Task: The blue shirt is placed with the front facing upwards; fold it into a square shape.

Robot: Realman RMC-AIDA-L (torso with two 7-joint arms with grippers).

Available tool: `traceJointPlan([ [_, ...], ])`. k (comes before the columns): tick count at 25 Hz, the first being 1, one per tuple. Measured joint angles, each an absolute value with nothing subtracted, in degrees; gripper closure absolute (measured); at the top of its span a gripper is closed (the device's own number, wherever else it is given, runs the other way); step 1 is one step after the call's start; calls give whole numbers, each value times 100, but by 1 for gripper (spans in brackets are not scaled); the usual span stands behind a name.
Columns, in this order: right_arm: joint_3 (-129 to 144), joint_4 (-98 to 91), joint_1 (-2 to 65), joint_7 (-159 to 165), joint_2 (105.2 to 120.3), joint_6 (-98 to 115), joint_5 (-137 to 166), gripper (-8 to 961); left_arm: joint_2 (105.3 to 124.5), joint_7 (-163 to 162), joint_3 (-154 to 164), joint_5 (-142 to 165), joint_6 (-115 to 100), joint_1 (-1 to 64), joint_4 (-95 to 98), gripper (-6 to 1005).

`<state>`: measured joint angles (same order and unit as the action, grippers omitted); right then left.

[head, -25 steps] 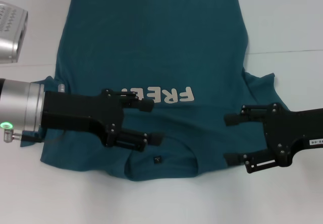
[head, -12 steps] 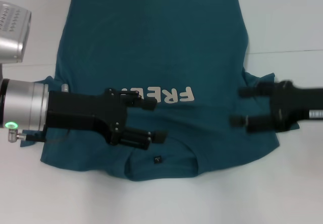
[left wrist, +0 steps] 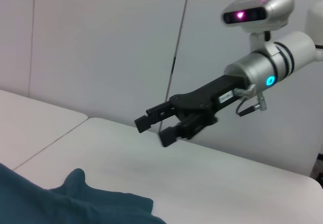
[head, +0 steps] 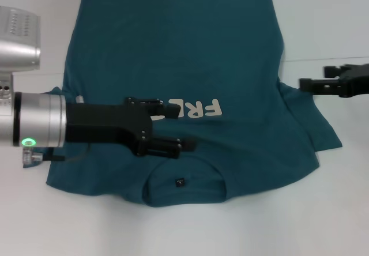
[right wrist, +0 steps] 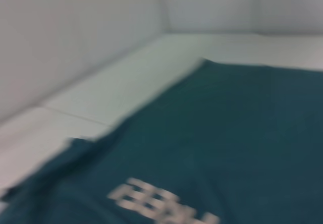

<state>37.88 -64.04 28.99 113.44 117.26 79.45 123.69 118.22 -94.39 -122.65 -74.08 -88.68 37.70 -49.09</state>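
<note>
Since a second ago the right gripper (head: 314, 77) has pulled off the sleeve toward the right edge. Left gripper (head: 183, 129), jaws spread wide, hovers over the blue shirt (head: 173, 54) lying flat on the white worktop (head: 323, 25). Right gripper's jaws stand apart, empty.

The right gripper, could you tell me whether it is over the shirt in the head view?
No, the right gripper hangs over bare table beyond the shirt, its jaws open and holding nothing.
</note>
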Motion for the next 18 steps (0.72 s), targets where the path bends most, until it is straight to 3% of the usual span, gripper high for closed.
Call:
traceJointPlan([
  [18,3484,-6304,3196,13734,11485,7566,14794,98,12101,-9647,-12269,-7411,-8778,3838,-4743,127],
])
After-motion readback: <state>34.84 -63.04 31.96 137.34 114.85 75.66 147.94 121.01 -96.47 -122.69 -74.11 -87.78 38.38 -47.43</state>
